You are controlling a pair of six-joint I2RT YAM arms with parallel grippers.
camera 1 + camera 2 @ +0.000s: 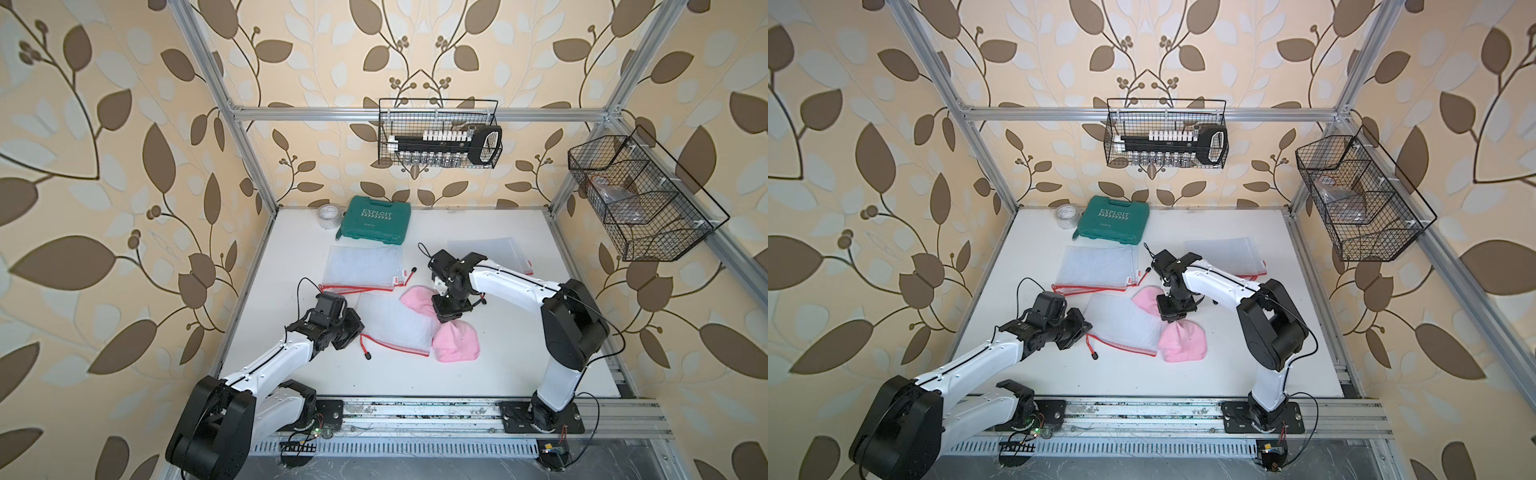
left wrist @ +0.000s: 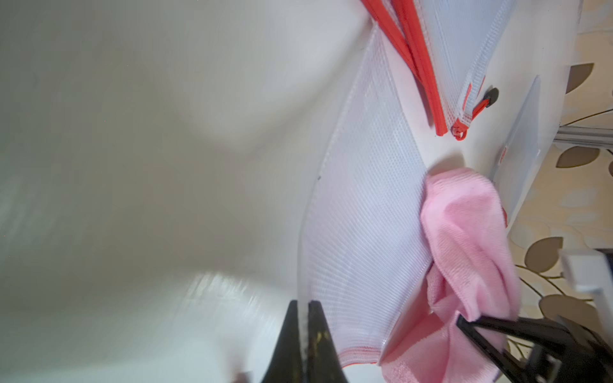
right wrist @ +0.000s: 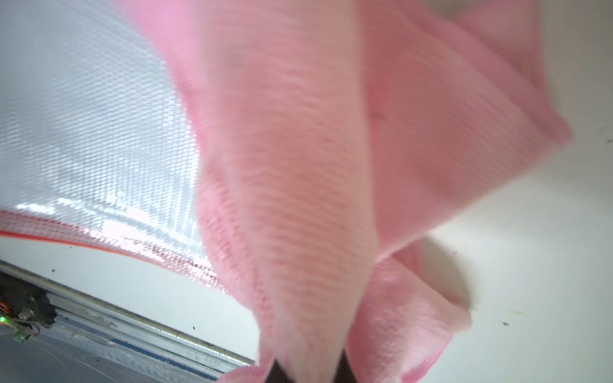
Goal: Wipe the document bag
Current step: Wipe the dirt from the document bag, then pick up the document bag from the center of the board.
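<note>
The white table (image 1: 498, 374) fills the lower middle of both top views. The left arm (image 1: 266, 370) reaches in from the lower left, bent sharply at the raised elbow. The right arm (image 1: 511, 282) comes from the lower right, elbow high, forearm running left and wrist bent straight down.

The bag (image 1: 395, 328), clear mesh with a red zip, lies flat at the table's centre. Its long axis runs left to right across the frame, dipping slightly toward the right, with the zip along its lower edge. The pink cloth (image 1: 457, 345) bunches at the bag's right end and touches it; whether it lies over or under that edge I cannot tell.

The right gripper (image 1: 449, 312) hangs over the cloth's pinched waist, clenched on it; the right wrist view shows cloth spilling from the tips (image 3: 310, 368). The bag lies just left of those fingers, so a wipe likely sweeps leftward along the long axis. The left gripper (image 2: 303, 308) pinches the bag's left edge, probably anchoring it against that pull.
</note>
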